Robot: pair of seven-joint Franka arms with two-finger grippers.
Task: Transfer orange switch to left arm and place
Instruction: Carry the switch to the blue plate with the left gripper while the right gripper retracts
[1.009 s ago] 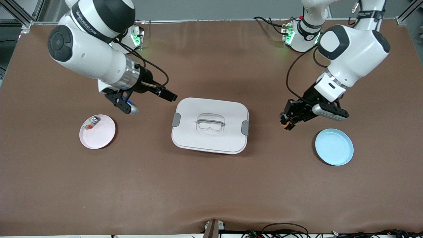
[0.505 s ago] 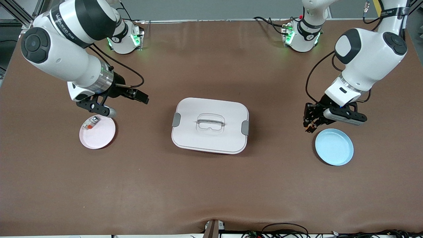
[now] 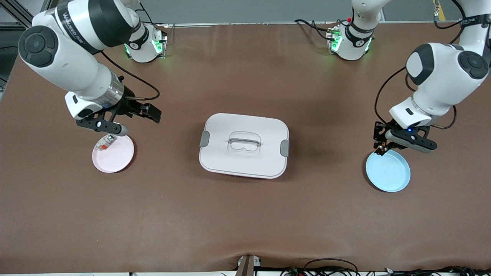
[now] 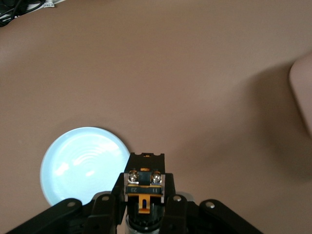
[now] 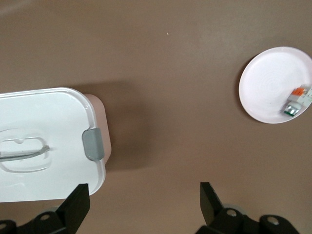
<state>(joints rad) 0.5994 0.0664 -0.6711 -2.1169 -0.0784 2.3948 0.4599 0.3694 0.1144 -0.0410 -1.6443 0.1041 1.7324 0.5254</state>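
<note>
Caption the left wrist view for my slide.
Left gripper holds the orange switch beside the blue plate.

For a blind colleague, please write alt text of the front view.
The left gripper, shut on the orange switch, hangs over the rim of a blue plate. The white box sits mid-table; the open right gripper hovers beside a pink plate.

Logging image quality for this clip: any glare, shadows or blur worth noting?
Front view: soft overhead reflections streak the brown table near the bases. Left wrist view: concentric glare rings on the pale blue round plate. Right wrist view: the large white lidded box casts a dark shadow; nothing blurred.
</note>
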